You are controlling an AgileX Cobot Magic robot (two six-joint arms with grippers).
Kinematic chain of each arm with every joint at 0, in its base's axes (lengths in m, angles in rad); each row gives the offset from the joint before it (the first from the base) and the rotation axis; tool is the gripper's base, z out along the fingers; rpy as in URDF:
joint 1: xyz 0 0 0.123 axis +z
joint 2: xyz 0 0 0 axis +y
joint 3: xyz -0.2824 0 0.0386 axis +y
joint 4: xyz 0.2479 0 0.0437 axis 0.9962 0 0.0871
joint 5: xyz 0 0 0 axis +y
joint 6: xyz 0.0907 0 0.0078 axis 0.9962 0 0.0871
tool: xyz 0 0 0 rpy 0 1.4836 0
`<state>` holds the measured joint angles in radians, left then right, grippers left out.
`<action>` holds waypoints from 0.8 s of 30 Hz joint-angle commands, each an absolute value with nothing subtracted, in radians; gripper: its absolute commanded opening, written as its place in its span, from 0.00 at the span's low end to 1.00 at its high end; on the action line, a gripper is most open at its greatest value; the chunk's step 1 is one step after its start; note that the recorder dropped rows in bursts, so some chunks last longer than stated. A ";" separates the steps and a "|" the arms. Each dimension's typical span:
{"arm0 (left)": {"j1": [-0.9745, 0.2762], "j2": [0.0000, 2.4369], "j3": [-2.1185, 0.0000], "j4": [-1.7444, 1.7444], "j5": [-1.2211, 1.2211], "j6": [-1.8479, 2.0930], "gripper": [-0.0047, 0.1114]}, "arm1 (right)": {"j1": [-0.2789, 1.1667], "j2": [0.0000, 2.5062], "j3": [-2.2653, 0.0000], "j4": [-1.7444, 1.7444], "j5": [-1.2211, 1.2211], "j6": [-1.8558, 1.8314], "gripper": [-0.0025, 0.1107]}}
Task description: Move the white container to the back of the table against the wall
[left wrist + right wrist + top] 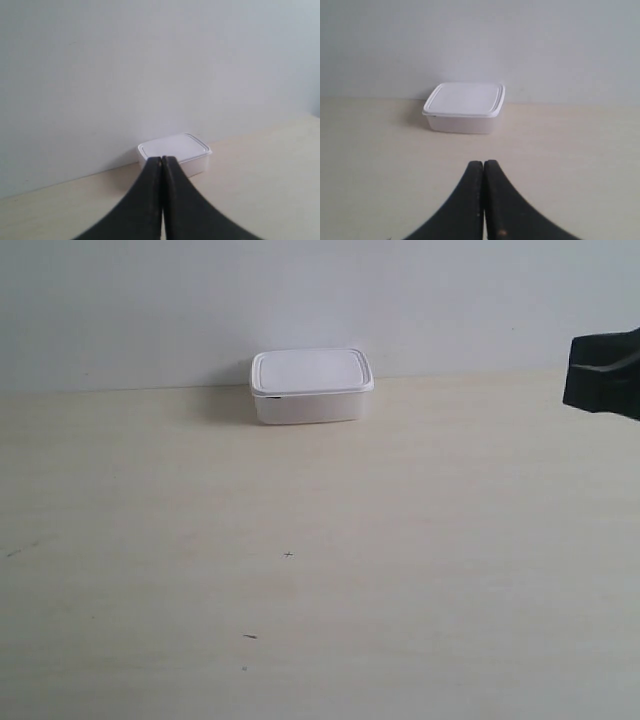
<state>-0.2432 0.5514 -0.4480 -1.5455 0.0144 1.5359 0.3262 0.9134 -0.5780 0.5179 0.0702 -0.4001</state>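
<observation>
The white container (311, 386) stands lidded at the back of the beige table (300, 540), close to the pale wall (300, 290). It also shows in the left wrist view as the container (177, 150) and in the right wrist view as the container (465, 106). My left gripper (162, 159) is shut with nothing in it, short of the container and apart from it. My right gripper (483, 163) is shut and empty too, well back from the box. A black part of the arm at the exterior view's right (605, 375) pokes in at the edge.
A few tiny dark specks (288, 555) mark the tabletop nearer the front. The wall runs along the whole back edge of the table.
</observation>
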 commanded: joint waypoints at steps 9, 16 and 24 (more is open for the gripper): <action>-0.240 0.542 -0.430 -1.555 0.000 1.540 0.04 | 0.326 0.909 -0.575 0.522 -0.006 -0.398 0.02; -0.240 0.542 -0.430 -1.555 0.000 1.540 0.04 | 0.326 0.903 -0.575 0.524 -0.009 -0.400 0.02; -0.240 0.542 -0.430 -1.555 0.000 1.540 0.04 | 0.326 0.903 -0.575 0.523 -0.006 -0.399 0.02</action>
<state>-0.2432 0.5468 -0.4333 -1.5490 0.0078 1.5359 0.3262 0.9072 -0.5780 0.5243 0.0000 -0.4001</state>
